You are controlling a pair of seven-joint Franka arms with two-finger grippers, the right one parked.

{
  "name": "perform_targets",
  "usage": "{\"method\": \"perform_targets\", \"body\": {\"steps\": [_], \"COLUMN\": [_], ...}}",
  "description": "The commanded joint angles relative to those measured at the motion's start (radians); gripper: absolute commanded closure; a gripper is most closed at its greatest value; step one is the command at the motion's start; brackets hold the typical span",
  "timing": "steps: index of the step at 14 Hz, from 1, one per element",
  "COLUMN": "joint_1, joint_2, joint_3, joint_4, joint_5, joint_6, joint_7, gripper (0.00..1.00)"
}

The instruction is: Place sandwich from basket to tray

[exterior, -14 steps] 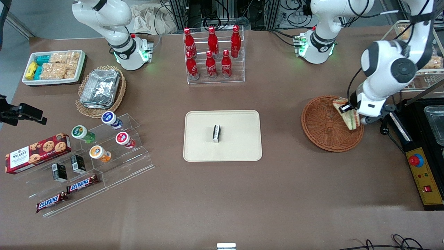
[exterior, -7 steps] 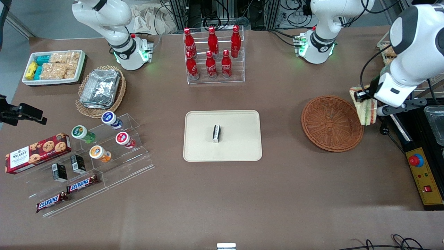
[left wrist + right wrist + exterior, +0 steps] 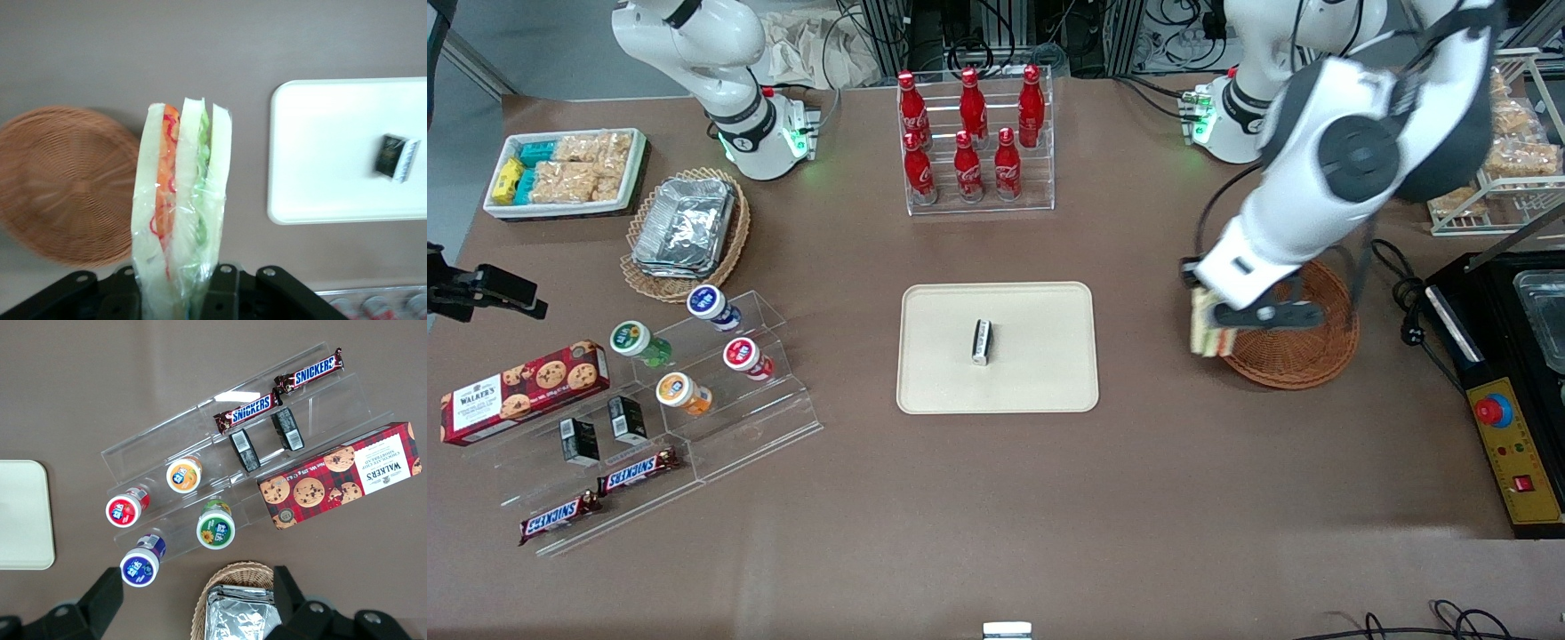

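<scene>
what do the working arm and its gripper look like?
The left arm has glossy white rounded shells, dark grey joint caps and a black cable looping alongside. Its base glows green. The gripper, near the basket, is white-bodied with black fingers.

My gripper [image 3: 177, 297] is clamped on the sandwich [image 3: 181, 207], which stands out from the fingers wrapped in clear film, its orange and green filling edge facing the camera. Below it I see bare brown table. The wicker basket [image 3: 67, 183] lies to one side of the sandwich, the pale tray [image 3: 333, 150] to the other, with a small dark box [image 3: 395, 157] on it.
</scene>
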Motion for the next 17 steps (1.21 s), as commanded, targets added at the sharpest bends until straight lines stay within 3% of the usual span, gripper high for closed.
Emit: {"method": "perform_targets", "body": {"steps": [1, 10, 13, 14, 16, 17], "joint_1": [-0.078, -0.228, -0.242, -0.242, -0.242, -0.242], "joint_2": [0.173, 0.432, 0.452, 0.452, 0.452, 0.454], "joint_3": [0.015, 0.015, 0.015, 0.015, 0.015, 0.015], "joint_4": [0.124, 0.101, 0.070, 0.059, 0.047, 0.047], "joint_5": [-0.018, -0.027, -0.028, -0.027, -0.025, -0.025], "joint_6": [0.063, 0.298, 0.366, 0.366, 0.367, 0.370], "joint_7": [-0.074, -0.184, -0.209, -0.209, -0.205, -0.205], "gripper": [1.00, 1.00, 1.00, 0.94, 0.63, 0.35]}}
